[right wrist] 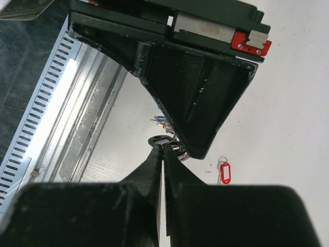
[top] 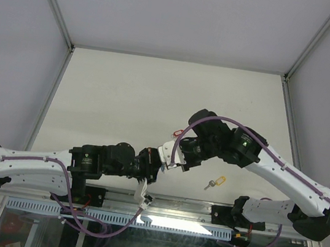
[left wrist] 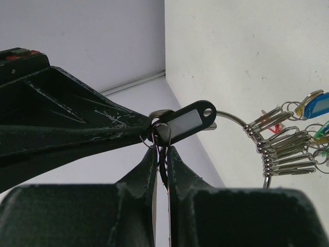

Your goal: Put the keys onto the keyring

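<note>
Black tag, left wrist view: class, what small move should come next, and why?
Probably slide the black tag along the ring toward the keys already threaded. The left hand and right hand are both shut where the tag meets the ring, so it may not be fully on.

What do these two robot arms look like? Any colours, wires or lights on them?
The left arm and right arm have white shells, black joints and black bases. A purple cable runs along each. The left gripper and right gripper are scuffed black, each with two tapering fingers. A small green light glows on the right arm.
</note>
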You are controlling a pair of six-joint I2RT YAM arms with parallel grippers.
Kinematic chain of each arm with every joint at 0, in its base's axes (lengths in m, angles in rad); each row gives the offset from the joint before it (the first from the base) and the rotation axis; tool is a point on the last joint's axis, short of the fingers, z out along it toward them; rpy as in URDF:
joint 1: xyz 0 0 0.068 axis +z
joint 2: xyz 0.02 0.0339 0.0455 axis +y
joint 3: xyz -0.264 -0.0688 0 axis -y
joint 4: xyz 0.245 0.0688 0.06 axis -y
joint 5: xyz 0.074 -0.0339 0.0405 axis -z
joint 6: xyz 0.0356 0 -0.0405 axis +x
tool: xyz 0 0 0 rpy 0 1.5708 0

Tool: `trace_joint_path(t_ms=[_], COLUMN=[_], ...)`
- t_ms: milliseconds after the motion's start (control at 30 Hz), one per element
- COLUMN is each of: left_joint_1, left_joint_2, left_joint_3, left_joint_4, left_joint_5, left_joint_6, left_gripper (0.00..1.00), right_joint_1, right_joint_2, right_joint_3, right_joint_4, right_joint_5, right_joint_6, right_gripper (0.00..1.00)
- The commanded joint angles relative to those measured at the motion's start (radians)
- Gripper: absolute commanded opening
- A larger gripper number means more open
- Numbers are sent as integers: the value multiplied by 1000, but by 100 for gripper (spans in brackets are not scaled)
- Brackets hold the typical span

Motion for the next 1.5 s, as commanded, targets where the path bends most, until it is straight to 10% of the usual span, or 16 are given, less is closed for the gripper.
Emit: trace_joint_path(t_ms=[0, 667, 1467], left_joint_1=[2, 1, 2], left_joint_2=[-7, 7, -40], left_joint_3=[53, 82, 41], left_joint_4=[101, 101, 223], left_joint_5=[-59, -125, -112], left_joint_6=[-23, -103, -288], left_gripper=[0, 0, 0], right_joint_1=[26, 47, 47], right_joint_2=[-11, -52, -293], right_joint_3=[-13, -74, -305], right_joint_4=[-34, -9, 418], right_joint_5=[-64, -53, 173], right_joint_6=[46, 93, 140], right_gripper=[0, 0, 9])
